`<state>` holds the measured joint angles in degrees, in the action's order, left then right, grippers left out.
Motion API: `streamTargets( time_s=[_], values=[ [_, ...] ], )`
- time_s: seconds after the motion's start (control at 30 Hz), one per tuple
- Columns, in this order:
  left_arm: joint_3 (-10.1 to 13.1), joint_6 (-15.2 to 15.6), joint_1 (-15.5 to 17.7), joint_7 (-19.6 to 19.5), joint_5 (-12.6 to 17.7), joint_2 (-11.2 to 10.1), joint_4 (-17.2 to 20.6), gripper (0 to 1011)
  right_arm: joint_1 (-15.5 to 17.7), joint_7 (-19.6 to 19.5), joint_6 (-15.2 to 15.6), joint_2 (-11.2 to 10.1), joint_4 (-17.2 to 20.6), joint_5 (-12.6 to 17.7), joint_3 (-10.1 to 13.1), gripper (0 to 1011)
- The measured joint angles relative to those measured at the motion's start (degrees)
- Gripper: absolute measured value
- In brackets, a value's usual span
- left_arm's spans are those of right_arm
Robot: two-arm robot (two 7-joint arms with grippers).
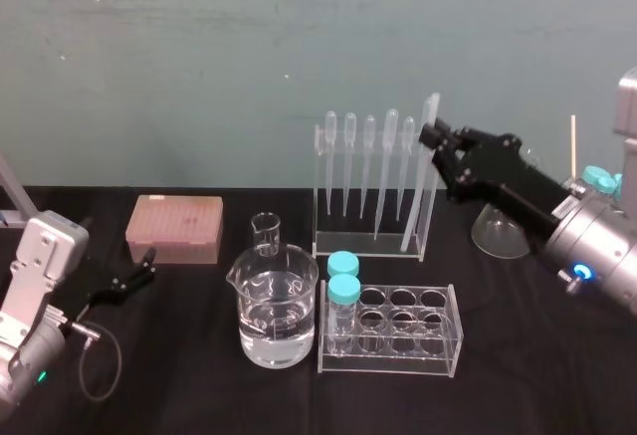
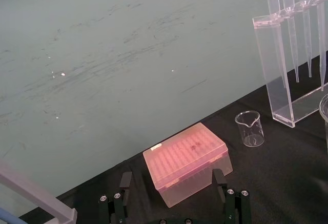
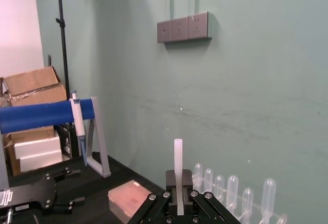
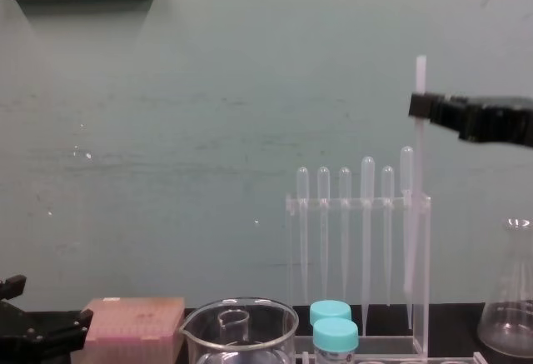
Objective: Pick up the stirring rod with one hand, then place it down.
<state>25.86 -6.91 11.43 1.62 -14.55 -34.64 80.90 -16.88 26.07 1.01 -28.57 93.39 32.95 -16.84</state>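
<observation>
The stirring rod (image 1: 420, 178) is a thin translucent white stick standing nearly upright at the right end of the pipette rack (image 1: 370, 246). Its top rises above the pipettes and its lower end (image 4: 408, 285) hangs low beside the rack's right wall. My right gripper (image 1: 435, 138) reaches in from the right and is shut on the rod near its top (image 4: 420, 77). In the right wrist view the rod (image 3: 178, 157) sticks up between the closed fingers (image 3: 168, 180). My left gripper (image 1: 134, 278) is parked low at the left, open, with its fingers (image 2: 125, 183) facing the pink box.
A pink tip box (image 1: 174, 228) lies at the left. A water-filled beaker (image 1: 274, 311) stands in the middle with a small beaker (image 1: 266, 233) behind it. A clear tube rack (image 1: 393, 330) holds two blue-capped tubes (image 1: 343, 286). A conical flask (image 4: 510, 314) stands at the right.
</observation>
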Motion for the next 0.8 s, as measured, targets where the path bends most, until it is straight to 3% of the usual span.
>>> streamTargets(
  time_s=[0.37, 0.8],
  values=[
    [0.0, 0.0, 0.0, 0.0, 0.0, 0.0, 0.0, 1000, -0.37, 0.39, -0.21, -1.69, 1.66, 0.18, 0.65, 57],
    [-0.01, 0.0, 0.0, 0.0, 0.0, 0.0, 0.0, 1000, 0.26, 0.62, -0.45, -2.22, 2.4, 0.51, 0.55, 57]
  ],
)
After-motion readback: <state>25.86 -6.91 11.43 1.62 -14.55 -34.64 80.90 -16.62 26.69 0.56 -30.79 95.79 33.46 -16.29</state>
